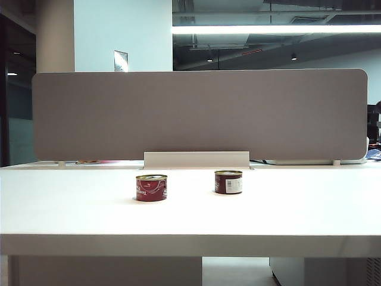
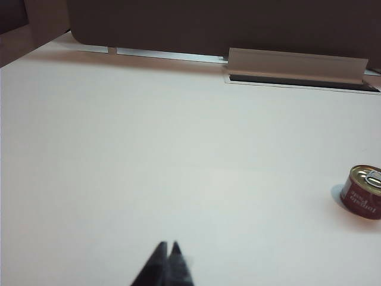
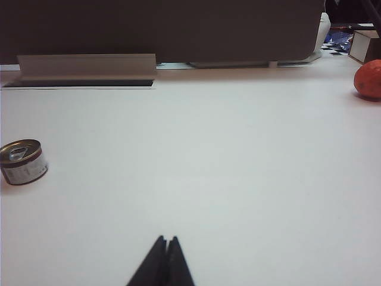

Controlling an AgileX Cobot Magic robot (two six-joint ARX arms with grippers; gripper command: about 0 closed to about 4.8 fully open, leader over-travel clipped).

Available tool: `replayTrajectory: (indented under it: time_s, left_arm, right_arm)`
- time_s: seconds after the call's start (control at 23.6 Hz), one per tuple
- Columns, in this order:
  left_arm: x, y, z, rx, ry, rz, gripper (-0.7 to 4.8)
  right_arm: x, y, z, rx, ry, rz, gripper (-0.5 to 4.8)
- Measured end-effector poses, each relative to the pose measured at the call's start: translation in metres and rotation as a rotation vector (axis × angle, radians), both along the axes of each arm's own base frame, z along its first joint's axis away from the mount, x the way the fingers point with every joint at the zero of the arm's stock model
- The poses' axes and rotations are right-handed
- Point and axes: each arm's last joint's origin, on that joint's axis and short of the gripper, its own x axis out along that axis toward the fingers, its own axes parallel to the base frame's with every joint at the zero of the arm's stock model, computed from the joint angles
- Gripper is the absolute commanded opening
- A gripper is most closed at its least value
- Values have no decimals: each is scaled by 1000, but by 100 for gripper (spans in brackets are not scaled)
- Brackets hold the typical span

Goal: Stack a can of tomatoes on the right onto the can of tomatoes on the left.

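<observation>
Tomato cans, 2, stand upright and apart at centre frame: right can [image 1: 228, 182] untouched, left can [image 1: 151, 187] awaiting it. Left gripper [image 2: 166, 248] and right gripper [image 3: 166, 241], fingertips together, empty, hover over bare table [image 1: 297, 214], nothing started.

No wording could be read anywhere. The left can [image 1: 151, 187] carried pale lettering on its red label, and the right can [image 1: 228, 182] a whitish panel of small print, all too blurred to make out. A wall sign [image 1: 121, 61] was equally illegible.
</observation>
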Motion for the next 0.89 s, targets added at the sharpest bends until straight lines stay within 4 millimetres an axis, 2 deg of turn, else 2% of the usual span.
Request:
replayTrajectory:
  time_s: [0.72,0.89]
  left_arm:
    - [0,0,0,0,0,0,-6]
    - [0,0,0,0,0,0,-6]
  right_arm:
    - [0,0,0,10,-1,1,-1]
    - [0,2,2,56,-15,59,-2]
